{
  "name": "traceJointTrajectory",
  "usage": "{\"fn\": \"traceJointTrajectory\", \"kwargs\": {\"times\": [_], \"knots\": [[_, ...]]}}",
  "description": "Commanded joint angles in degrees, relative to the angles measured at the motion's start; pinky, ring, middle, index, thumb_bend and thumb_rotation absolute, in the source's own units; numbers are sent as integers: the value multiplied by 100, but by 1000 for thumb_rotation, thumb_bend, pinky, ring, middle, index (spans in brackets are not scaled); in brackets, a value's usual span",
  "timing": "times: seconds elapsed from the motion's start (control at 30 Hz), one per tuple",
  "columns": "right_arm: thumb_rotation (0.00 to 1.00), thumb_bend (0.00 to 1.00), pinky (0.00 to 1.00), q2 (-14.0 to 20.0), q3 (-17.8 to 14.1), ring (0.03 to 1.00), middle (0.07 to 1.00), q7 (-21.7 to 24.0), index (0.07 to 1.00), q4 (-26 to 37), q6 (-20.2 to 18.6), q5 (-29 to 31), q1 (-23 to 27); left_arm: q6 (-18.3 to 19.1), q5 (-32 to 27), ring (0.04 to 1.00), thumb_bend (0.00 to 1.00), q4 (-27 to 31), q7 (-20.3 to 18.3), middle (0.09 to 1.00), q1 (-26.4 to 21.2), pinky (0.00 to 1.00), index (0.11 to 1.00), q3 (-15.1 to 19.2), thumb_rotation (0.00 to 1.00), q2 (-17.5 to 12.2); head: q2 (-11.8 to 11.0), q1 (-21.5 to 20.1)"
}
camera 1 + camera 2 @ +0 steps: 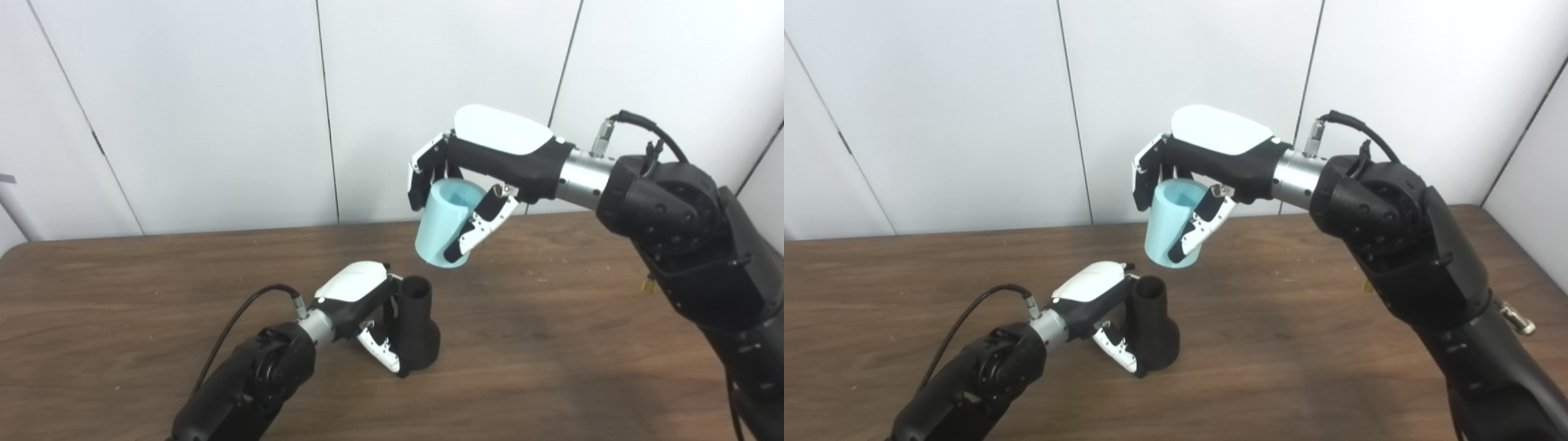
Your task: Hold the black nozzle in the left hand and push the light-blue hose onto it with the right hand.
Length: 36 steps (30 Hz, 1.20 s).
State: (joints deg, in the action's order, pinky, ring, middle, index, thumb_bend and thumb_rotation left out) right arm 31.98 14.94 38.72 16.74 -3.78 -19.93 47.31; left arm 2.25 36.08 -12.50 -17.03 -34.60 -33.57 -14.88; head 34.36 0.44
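Standing upright on the wooden table, the black nozzle was clasped by the left hand. Above and just right of the nozzle, the right hand held the tilted light-blue hose aloft, apart from it.

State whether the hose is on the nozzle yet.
Not yet. The hose, held in the right hand, is above the upright nozzle, with a gap between them.
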Motion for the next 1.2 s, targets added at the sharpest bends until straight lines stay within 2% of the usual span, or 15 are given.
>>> {"fn": "traceJointTrajectory", "kwargs": {"times": [0.0, 0.27, 0.43, 0.63, 0.87, 1.17], "knots": [[0, 500, 343, -42, -38, 433, 505, -82, 489, 50, 65, -88, 348, 172, 284, 581, 526, -287, -338, 491, 156, 1000, 477, -235, 0, 24, 13, 32], [0, 500, 340, -100, 54, 450, 502, 83, 480, 122, -146, -276, 277, 302, 273, 588, 526, -152, -422, 491, 161, 1000, 478, -257, 0, 87, 147, 439], [0, 501, 338, -99, 118, 447, 500, 149, 479, -85, -10, -303, 306, 554, 330, 605, 525, -20, -571, 493, 150, 1000, 476, -311, 0, 178, 212, 776], [0, 501, 337, -109, 68, 440, 504, 84, 481, -257, 174, -228, 322, 771, 312, 616, 526, 83, -676, 494, 200, 1000, 474, -299, 0, 225, 217, 974], [0, 500, 334, -178, 43, 444, 507, 47, 486, -379, 311, -117, 290, 951, 277, 625, 524, 163, -713, 506, 289, 1000, 463, -316, 0, 242, 221, 916], [0, 501, 342, -276, 120, 441, 501, 97, 481, -380, 173, -388, 352, 914, 274, 613, 524, 213, -696, 508, 284, 1000, 462, -298, 0, 153, 230, 535]]}}
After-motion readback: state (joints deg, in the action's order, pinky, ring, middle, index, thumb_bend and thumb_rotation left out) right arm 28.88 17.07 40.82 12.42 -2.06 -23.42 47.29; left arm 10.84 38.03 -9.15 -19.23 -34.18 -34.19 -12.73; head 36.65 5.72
